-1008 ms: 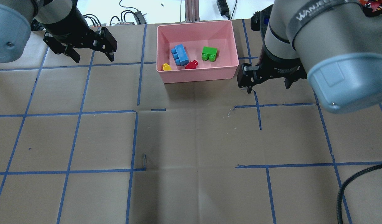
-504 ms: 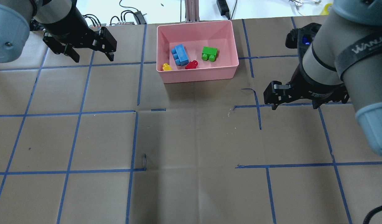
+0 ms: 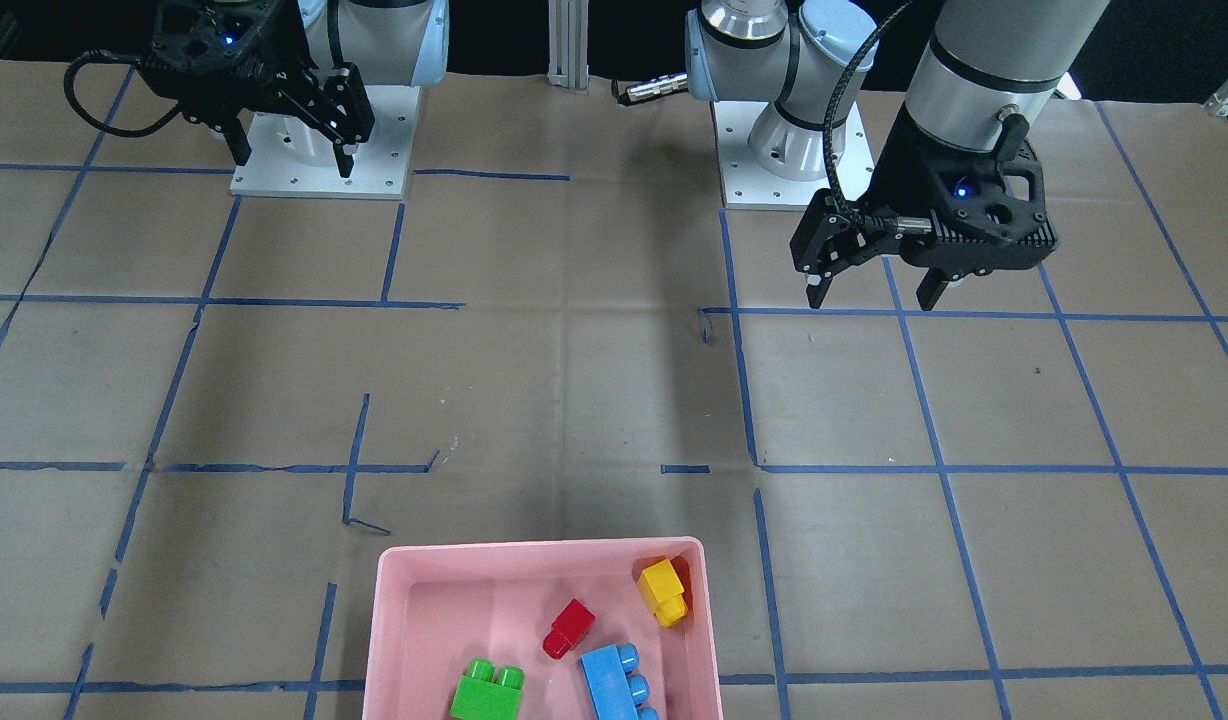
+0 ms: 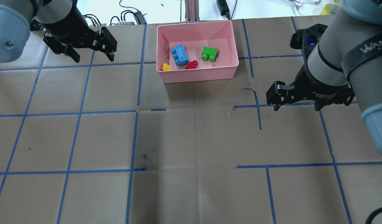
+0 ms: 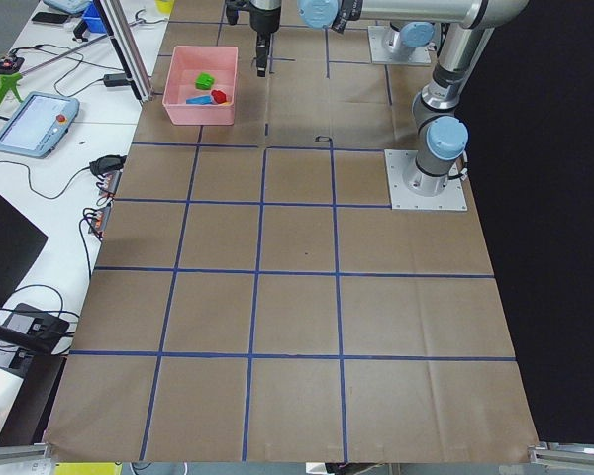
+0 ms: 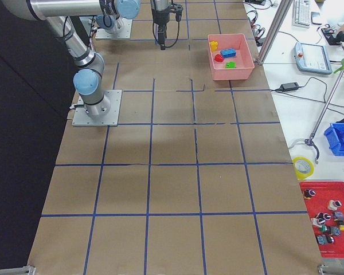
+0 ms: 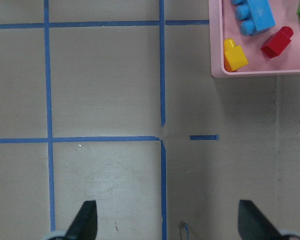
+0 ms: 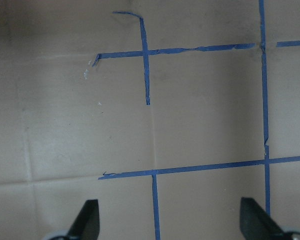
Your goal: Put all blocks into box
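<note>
The pink box (image 4: 197, 76) stands at the far middle of the table, and also shows in the front view (image 3: 394, 640) and the left wrist view (image 7: 260, 73). Inside it lie the blue block (image 4: 179, 54), green block (image 4: 209, 53), red block (image 4: 191, 64) and yellow block (image 4: 166, 67). My left gripper (image 4: 92, 57) is open and empty above the table, left of the box. My right gripper (image 4: 296, 108) is open and empty, to the right of the box and nearer to me. The right wrist view shows only paper and tape between its fingers (image 8: 87, 220).
Brown paper with a blue tape grid (image 4: 136, 112) covers the table. An aluminium post (image 4: 191, 11), cables and power bricks (image 4: 223, 7) lie just beyond the box at the far edge. A yellow tape roll (image 4: 331, 7) lies at the far right.
My right gripper has moved from beside the box's right front corner to the right and nearer to me, still open. The left arm and the blocks have not moved.
</note>
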`<action>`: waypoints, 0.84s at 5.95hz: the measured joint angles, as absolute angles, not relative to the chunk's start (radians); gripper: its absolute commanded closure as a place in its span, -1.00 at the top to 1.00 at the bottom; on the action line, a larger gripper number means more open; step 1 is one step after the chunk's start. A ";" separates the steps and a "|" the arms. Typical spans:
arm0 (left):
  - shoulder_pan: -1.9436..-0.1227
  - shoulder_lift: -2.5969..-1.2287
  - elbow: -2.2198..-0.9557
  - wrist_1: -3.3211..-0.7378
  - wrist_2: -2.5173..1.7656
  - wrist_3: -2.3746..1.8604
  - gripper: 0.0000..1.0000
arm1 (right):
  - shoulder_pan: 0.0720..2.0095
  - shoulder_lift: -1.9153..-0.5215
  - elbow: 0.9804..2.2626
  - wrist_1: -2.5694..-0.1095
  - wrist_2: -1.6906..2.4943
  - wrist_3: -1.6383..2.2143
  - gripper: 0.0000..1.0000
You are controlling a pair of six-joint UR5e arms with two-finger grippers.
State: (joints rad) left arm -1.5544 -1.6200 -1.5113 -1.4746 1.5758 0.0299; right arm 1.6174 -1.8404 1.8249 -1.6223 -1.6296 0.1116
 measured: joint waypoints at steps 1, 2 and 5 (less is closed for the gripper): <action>-1.555 -1.621 -1.512 -1.474 1.576 0.029 1.00 | 1.620 -1.829 1.822 -1.628 -1.609 0.111 0.99; -1.555 -1.622 -1.512 -1.474 1.575 0.029 1.00 | 1.621 -1.811 1.815 -1.631 -1.585 0.112 0.99; -1.555 -1.624 -1.514 -1.473 1.576 0.029 1.00 | 1.621 -1.782 1.822 -1.624 -1.574 0.114 0.99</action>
